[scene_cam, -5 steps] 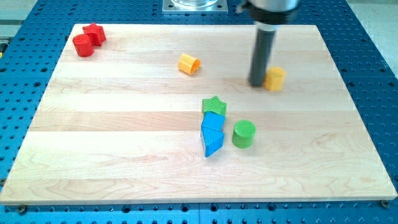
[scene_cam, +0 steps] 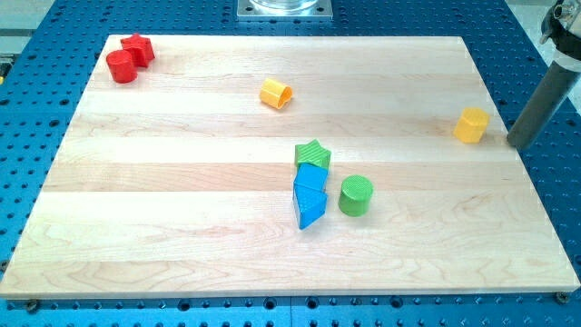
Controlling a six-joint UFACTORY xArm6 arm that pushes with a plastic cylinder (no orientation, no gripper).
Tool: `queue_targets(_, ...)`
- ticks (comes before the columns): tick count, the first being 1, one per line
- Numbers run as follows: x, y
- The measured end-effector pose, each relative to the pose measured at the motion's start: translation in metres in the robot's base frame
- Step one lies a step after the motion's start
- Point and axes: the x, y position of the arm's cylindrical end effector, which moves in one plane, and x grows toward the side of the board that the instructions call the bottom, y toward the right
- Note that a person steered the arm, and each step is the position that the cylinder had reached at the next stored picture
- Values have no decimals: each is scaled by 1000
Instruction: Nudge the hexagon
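Observation:
The yellow hexagon (scene_cam: 471, 125) stands near the right edge of the wooden board (scene_cam: 182, 209). My tip (scene_cam: 521, 142) is just to the right of the hexagon, at the board's right edge, with a small gap between them. The dark rod rises from the tip toward the view's top right corner.
A second yellow block (scene_cam: 275, 93) lies at upper middle. A red star (scene_cam: 138, 47) and a red cylinder (scene_cam: 120, 66) sit together at top left. At centre, a green star (scene_cam: 312, 153) touches two blue blocks (scene_cam: 310, 193), with a green cylinder (scene_cam: 356, 195) beside them.
The yellow hexagon has slid to the right, close to the board's right edge. My tip has gone from the hexagon's left side to its right side.

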Motion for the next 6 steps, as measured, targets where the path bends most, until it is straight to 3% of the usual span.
queue_targets(1, -42, 12)
queue_targets(2, -39, -31)
queue_targets(3, 40, -48)
queue_targets(4, 35, -35)
queue_targets(5, -6, -17)
queue_targets(6, -14, -66)
